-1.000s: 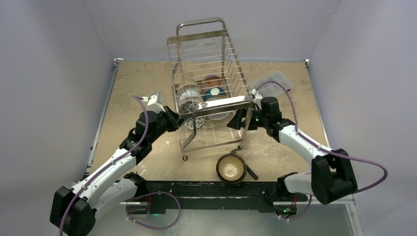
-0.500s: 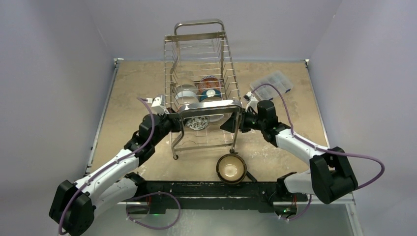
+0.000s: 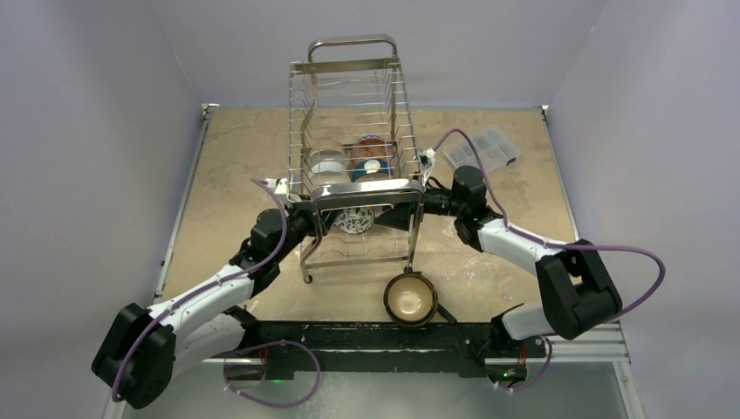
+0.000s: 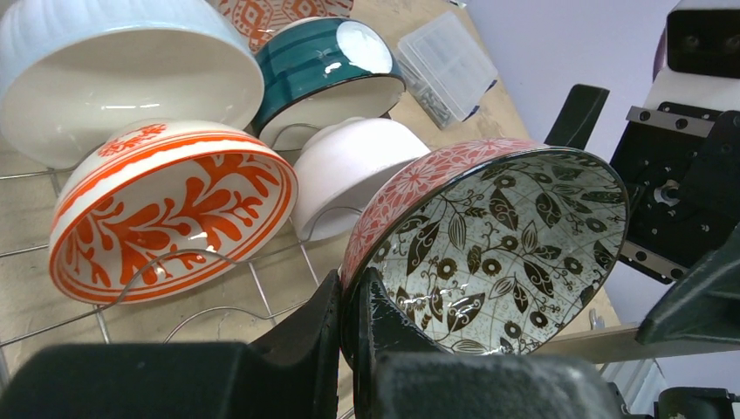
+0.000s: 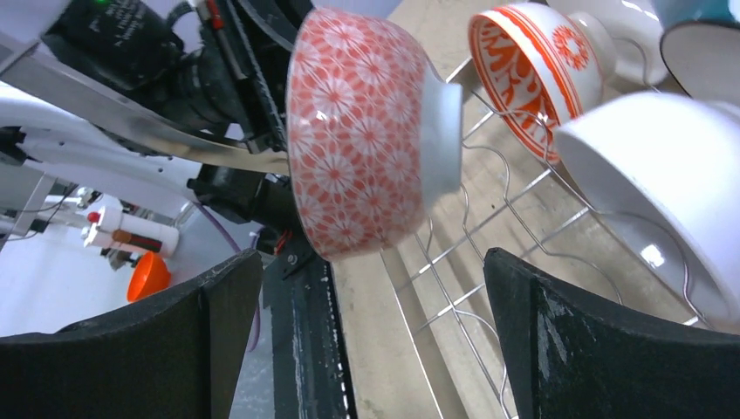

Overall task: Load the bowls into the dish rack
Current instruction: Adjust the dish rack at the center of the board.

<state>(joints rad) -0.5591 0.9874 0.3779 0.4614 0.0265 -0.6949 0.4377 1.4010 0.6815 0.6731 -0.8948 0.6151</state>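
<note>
left hand (image 4: pixel 349 316) clamps a red-patterned bowl (image 4: pixel 489 253) by its rim inside the dish rack (image 3: pixel 353 65); right hand (image 5: pixel 371 281) gapes empty. other bowls (image 4: pixel 174 218) sit racked; one brown bowl (image 3: pixel 410 298) lies on the counter (image 3: pixel 515 262).

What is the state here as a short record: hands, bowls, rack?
left hand: shut on the rim of the red patterned bowl, held on edge at the near end of the dish rack
right hand: open, jaws wide either side of that bowl, not touching it
in rack: orange-and-white bowl, teal bowl, white bowl, ribbed white bowl
on table, not loaded: brown bowl
</note>
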